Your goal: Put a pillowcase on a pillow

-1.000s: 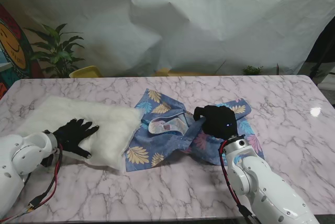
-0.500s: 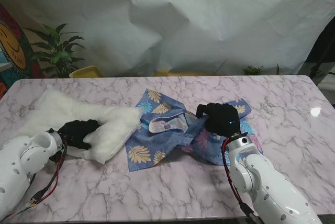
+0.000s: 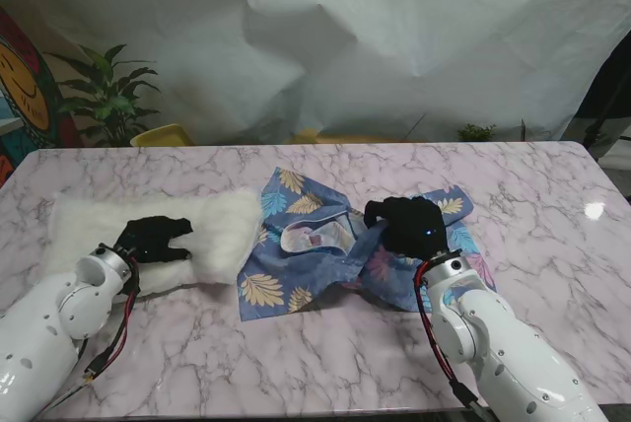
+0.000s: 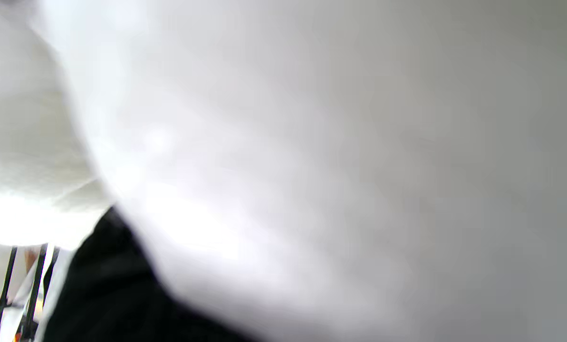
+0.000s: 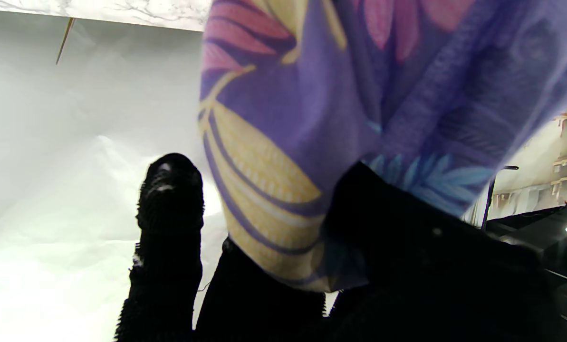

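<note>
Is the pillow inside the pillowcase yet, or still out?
Out. The white pillow lies bare beside the floral pillowcase, under the left hand; the right hand grips the crumpled case.

White pillow (image 3: 212, 230), blue leaf-print pillowcase (image 3: 325, 254), pink-veined marble table (image 3: 325, 363)

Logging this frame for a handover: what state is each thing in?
pillow: bare, lying flat on the table, left hand on it.
pillowcase: crumpled, not on the pillow.
left hand: closing on pillow.
right hand: partly closed on pillowcase.
</note>
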You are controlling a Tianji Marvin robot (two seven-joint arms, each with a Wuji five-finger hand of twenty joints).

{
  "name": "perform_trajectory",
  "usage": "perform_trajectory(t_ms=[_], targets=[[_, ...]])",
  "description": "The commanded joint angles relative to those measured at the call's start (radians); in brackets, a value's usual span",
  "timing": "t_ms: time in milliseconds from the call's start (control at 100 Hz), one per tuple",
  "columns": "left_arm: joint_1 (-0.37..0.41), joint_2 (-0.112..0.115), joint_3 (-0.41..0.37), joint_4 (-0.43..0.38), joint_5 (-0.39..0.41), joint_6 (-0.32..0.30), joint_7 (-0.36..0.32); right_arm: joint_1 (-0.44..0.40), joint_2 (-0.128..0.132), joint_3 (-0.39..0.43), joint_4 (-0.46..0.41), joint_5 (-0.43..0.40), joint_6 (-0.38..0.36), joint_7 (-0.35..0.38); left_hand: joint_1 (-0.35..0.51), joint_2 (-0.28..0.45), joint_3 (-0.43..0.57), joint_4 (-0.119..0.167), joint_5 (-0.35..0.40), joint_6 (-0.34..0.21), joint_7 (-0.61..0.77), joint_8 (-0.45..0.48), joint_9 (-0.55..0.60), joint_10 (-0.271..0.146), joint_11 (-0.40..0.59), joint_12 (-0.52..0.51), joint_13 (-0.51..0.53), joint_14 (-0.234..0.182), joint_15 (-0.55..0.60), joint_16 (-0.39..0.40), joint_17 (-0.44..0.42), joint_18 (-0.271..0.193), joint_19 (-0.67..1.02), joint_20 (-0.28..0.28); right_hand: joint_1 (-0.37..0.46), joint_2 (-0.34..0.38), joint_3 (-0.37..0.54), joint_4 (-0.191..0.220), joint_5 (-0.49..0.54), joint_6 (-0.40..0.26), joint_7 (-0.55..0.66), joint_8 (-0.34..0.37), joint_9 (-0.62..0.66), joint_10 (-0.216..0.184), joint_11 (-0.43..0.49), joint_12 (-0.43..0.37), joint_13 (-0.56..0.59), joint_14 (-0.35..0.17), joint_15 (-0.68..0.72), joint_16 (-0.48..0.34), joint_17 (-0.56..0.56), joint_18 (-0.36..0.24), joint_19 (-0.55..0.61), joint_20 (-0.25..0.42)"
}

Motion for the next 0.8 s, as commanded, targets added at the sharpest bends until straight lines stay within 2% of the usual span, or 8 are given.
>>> perform_trajectory(t_ms=[0,190,300,550,790], targets=[[0.013,-0.028,0.001,-0.045,-0.003,0.003,0.008,0.004,0.001,-0.004,0.007,-0.003,-0.006,0.011,0.21,0.167,0.115,0.071,0.061,-0.073,0.163,0.104,0.092,0.053,0.145,0.081,0.043,-0.056,0.098,0.055,0.049,-0.161,0.145,0.079,0.045,-0.003,0.028,-0.01,0.008,-0.038,0.028,0.018,-0.007,-0.05,0.018,0.016,0.029,-0.002,0.003,-0.006,-0.005,0.002,0.003,0.007],[0.002,-0.063,-0.005,-0.132,-0.079,0.006,0.067,0.012,0.003,-0.014,0.015,-0.003,-0.012,0.022,0.217,0.175,0.094,0.079,0.061,-0.083,0.151,0.135,0.089,0.036,0.141,0.12,0.026,-0.066,0.101,0.097,0.014,-0.171,0.138,0.096,0.044,-0.003,0.029,-0.01,0.01,-0.037,0.027,0.018,-0.006,-0.05,0.018,0.017,0.029,-0.002,0.005,-0.006,-0.004,0.001,0.003,0.007],[-0.023,-0.078,0.01,-0.152,-0.138,-0.025,0.066,0.014,0.003,-0.018,0.016,-0.002,-0.014,0.024,0.215,0.174,0.092,0.079,0.061,-0.085,0.151,0.136,0.087,0.031,0.137,0.121,0.02,-0.067,0.095,0.099,0.0,-0.171,0.128,0.097,0.044,-0.004,0.029,-0.01,0.01,-0.037,0.027,0.018,-0.007,-0.049,0.017,0.017,0.029,-0.002,0.005,-0.006,-0.003,-0.001,0.003,0.007],[-0.066,-0.075,0.056,-0.182,-0.184,-0.137,-0.017,0.012,0.004,-0.012,0.015,-0.001,-0.016,0.026,0.21,0.173,0.088,0.081,0.062,-0.1,0.149,0.143,0.09,0.017,0.131,0.136,0.015,-0.075,0.089,0.108,-0.016,-0.18,0.116,0.104,0.043,-0.004,0.03,-0.01,0.01,-0.037,0.026,0.018,-0.005,-0.05,0.017,0.016,0.03,-0.003,0.007,-0.006,-0.003,-0.004,0.003,0.007],[-0.101,-0.083,0.155,-0.177,-0.211,-0.246,-0.02,0.017,0.001,-0.013,0.024,0.008,-0.016,0.024,0.203,0.169,0.094,0.08,0.065,-0.109,0.145,0.153,0.095,0.007,0.125,0.152,0.015,-0.084,0.086,0.118,-0.024,-0.187,0.107,0.113,0.042,-0.004,0.031,-0.011,0.01,-0.037,0.026,0.018,-0.005,-0.05,0.016,0.017,0.03,-0.005,0.007,-0.007,-0.003,-0.006,0.003,0.007]])
